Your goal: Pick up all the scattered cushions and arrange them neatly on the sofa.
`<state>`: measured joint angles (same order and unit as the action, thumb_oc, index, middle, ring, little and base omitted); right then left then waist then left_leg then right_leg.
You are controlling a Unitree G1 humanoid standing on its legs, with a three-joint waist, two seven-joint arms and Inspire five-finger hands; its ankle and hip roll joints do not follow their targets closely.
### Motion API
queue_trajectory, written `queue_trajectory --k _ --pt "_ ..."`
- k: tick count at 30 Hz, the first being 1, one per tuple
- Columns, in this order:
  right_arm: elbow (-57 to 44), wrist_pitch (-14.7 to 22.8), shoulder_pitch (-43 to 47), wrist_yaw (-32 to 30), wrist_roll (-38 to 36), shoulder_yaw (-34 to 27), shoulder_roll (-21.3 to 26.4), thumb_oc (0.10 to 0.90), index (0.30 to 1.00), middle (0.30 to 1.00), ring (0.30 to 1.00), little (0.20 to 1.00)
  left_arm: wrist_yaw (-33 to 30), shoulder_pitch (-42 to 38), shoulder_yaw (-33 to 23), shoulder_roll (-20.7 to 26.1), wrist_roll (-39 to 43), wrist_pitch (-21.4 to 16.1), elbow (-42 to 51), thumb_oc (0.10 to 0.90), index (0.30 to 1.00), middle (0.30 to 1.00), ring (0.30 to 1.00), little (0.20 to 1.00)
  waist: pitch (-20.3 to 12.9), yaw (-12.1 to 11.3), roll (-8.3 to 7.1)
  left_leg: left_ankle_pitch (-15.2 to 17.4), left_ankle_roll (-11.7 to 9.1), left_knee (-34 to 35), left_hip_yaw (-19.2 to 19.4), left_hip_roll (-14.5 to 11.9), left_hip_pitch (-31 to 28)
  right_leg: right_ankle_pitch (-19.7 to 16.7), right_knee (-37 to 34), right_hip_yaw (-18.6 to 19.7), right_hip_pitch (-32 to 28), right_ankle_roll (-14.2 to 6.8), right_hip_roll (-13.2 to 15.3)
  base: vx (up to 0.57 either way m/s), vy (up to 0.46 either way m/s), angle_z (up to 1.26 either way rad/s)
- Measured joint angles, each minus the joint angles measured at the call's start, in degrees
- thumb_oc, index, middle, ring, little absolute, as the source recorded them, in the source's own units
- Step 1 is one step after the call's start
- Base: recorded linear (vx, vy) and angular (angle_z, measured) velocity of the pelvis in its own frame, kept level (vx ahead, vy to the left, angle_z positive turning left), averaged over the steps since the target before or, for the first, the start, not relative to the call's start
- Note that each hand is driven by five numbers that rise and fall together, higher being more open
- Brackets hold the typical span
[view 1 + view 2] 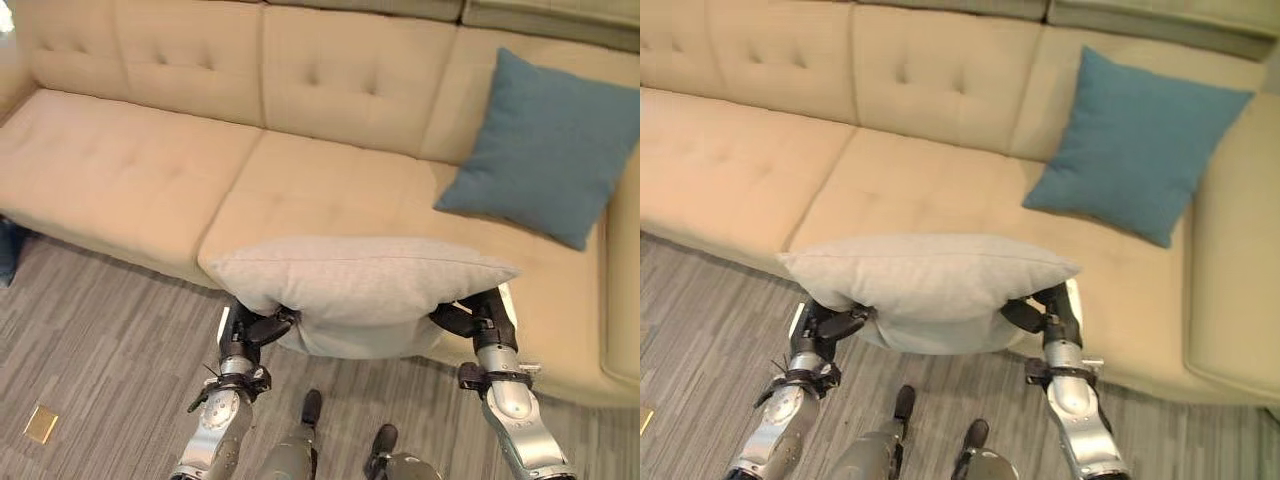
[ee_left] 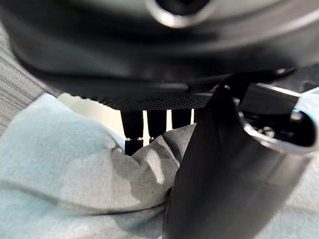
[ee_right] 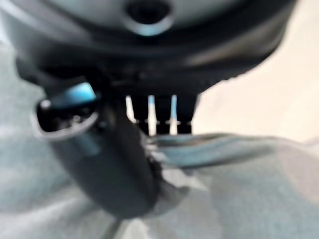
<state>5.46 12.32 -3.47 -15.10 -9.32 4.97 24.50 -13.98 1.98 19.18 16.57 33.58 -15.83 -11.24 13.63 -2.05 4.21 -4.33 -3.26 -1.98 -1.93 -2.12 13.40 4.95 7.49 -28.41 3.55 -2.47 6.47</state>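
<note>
A light grey cushion (image 1: 360, 280) hangs flat in front of the beige sofa (image 1: 320, 190), over its front edge. My left hand (image 1: 245, 330) grips its left side and my right hand (image 1: 485, 315) its right side, thumbs pressed into the fabric. In the left wrist view the thumb (image 2: 219, 174) pinches the grey cushion (image 2: 75, 169) against the fingers (image 2: 149, 124). In the right wrist view the thumb (image 3: 114, 164) does the same on the cushion (image 3: 239, 189). A blue cushion (image 1: 545, 150) leans upright against the sofa's backrest at the right.
The sofa's left and middle seats are bare. Its right armrest (image 1: 625, 300) rises beside the blue cushion. Grey striped carpet (image 1: 100, 340) lies in front, with a small brass floor plate (image 1: 40, 424) at the lower left. A dark blue object (image 1: 8, 250) peeks in at the left edge.
</note>
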Motion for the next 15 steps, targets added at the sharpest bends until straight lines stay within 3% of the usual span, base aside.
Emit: queue_trajectory --k 3,7,9,11,13,14,15 --pt "0.0 -0.99 0.0 -0.2 0.06 0.16 -0.54 0.4 0.3 0.3 0.3 0.3 0.01 0.95 0.37 0.5 -0.02 0.13 0.03 0.4 0.3 0.3 0.3 0.3 -1.31 -0.27 -0.94 -1.3 2.3 -0.95 1.56 0.85 -0.88 0.77 1.37 1.54 0.32 -0.95 1.04 0.21 0.222 -0.07" --pt "-0.19 -1.81 -0.81 0.16 0.05 0.81 -2.29 0.4 0.3 0.3 0.3 0.3 0.68 1.49 -0.49 2.18 -0.03 0.83 0.14 0.4 0.3 0.3 0.3 0.3 -2.64 -0.06 -3.25 -0.05 4.22 -1.13 2.49 3.43 -2.45 1.47 3.07 5.03 0.13 -2.09 4.17 0.15 0.272 -0.06" --pt "-0.23 -1.89 -0.66 0.66 0.05 1.42 -2.63 0.4 0.3 0.3 0.3 0.3 0.86 1.74 -1.29 2.85 -0.14 1.39 0.14 0.4 0.3 0.3 0.3 0.3 -2.64 -0.08 -3.86 0.59 5.26 -1.67 3.31 4.62 -3.89 1.42 6.8 7.27 0.65 -2.75 5.94 0.09 0.246 -0.19" --pt "-0.24 -2.28 -0.44 1.27 0.05 2.54 -3.08 0.4 0.3 0.3 0.3 0.3 0.88 1.98 -2.09 3.68 -0.45 1.38 0.15 0.4 0.3 0.3 0.3 0.3 -2.63 -0.07 -4.65 1.34 6.44 -1.72 4.21 5.19 -5.61 1.39 15.22 10.68 3.6 -3.23 7.79 0.14 0.208 -0.12" --pt "-0.34 -2.28 -0.04 1.36 0.03 3.12 -3.37 0.4 0.3 0.3 0.3 0.3 0.89 2.04 -3.08 3.92 -0.47 1.38 0.14 0.4 0.3 0.3 0.3 0.3 -2.42 -0.09 -5.13 2.07 7.48 -0.83 4.26 5.34 -7.06 0.93 22.56 13.82 7.15 -3.31 8.53 0.14 0.111 -0.08" --pt "-0.45 -2.29 -0.19 1.63 0.03 3.53 -3.46 0.4 0.3 0.3 0.3 0.3 0.88 2.11 -3.47 4.08 -0.47 1.38 0.13 0.4 0.3 0.3 0.3 0.3 -2.4 -0.02 -5.26 1.93 7.75 0.0 3.96 5.25 -7.86 2.5 23.78 16.18 8.53 -4.76 7.93 0.22 0.066 0.08" --pt "-0.79 -2.33 -0.37 2.49 0.04 3.79 -3.54 0.4 0.3 0.3 0.3 0.3 0.89 2.1 -4.21 4.39 -0.5 1.38 0.13 0.4 0.3 0.3 0.3 0.3 -2.41 0.04 -5.52 1.86 7.82 0.98 3.15 5.15 -8.54 3.83 21.19 18.15 9.35 -5.24 5.6 0.23 0.065 0.13"
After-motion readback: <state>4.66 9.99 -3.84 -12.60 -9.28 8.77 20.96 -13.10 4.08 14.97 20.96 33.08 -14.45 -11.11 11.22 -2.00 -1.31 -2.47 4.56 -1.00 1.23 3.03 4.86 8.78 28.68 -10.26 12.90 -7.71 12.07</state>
